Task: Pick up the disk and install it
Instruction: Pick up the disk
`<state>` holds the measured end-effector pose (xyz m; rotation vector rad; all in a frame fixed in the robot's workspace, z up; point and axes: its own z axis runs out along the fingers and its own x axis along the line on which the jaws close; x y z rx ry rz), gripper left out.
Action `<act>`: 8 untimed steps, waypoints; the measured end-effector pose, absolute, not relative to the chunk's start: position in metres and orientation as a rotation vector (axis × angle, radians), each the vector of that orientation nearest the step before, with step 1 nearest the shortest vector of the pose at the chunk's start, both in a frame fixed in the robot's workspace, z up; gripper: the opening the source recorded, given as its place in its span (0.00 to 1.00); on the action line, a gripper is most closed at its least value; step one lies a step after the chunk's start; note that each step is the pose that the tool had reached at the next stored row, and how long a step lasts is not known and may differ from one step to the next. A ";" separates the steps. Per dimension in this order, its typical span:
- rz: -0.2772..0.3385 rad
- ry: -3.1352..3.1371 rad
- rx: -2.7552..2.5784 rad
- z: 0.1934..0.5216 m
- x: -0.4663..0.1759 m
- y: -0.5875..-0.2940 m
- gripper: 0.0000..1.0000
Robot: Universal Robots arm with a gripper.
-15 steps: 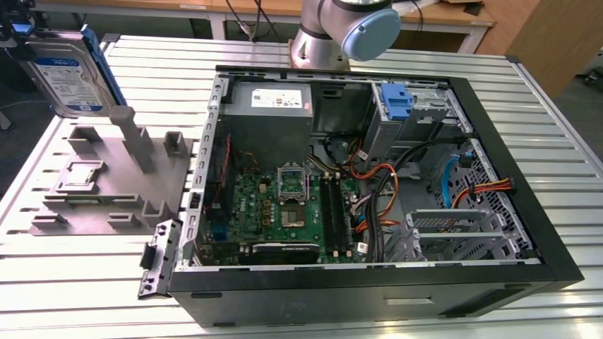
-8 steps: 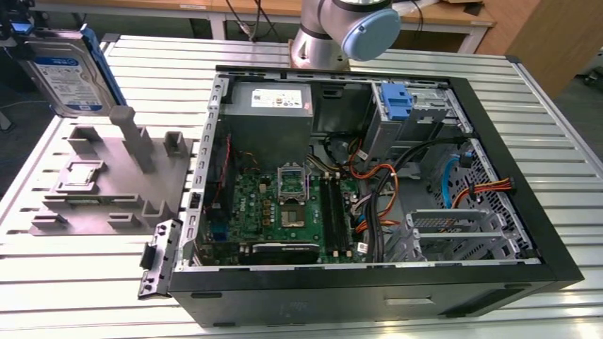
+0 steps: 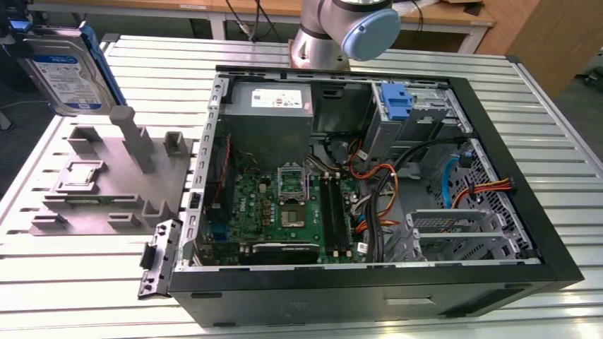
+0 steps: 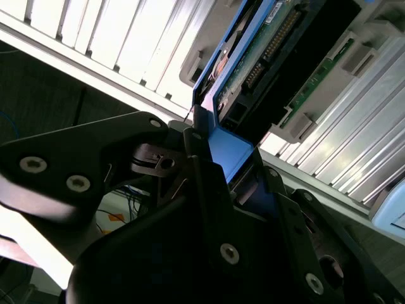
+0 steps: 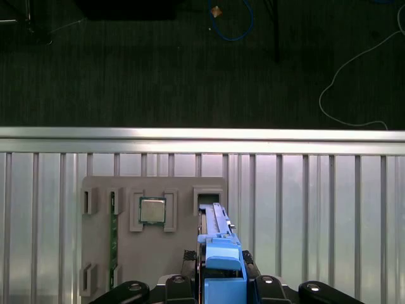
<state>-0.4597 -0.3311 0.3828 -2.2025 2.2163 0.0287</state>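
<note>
Above the grey holder [image 3: 104, 183], the gripper [image 5: 223, 278] clamps the disk [image 3: 56, 67] by its blue frame; better carry it upright, slowly.

One disk [image 3: 58, 67] is counted, and one pincer [image 4: 231, 158] is counted in the second wrist view. One open computer case [image 3: 377, 296] is counted on the one slatted surface [image 3: 546, 106]. Inside it, one grey power-supply box [image 3: 268, 106] and one lone blue bracket [image 3: 396, 99] are counted. One grey holder plate [image 3: 94, 201] is counted, with one processor chip [image 5: 152, 209] counted on it in the first wrist view.
</note>
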 end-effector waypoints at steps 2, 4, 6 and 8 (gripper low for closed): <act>0.029 2.216 -2.203 0.384 -0.460 -0.331 0.36; 0.029 2.216 -2.203 0.385 -0.460 -0.331 0.36; 0.029 2.216 -2.203 0.386 -0.460 -0.331 0.36; 0.029 2.216 -2.203 0.387 -0.460 -0.331 0.36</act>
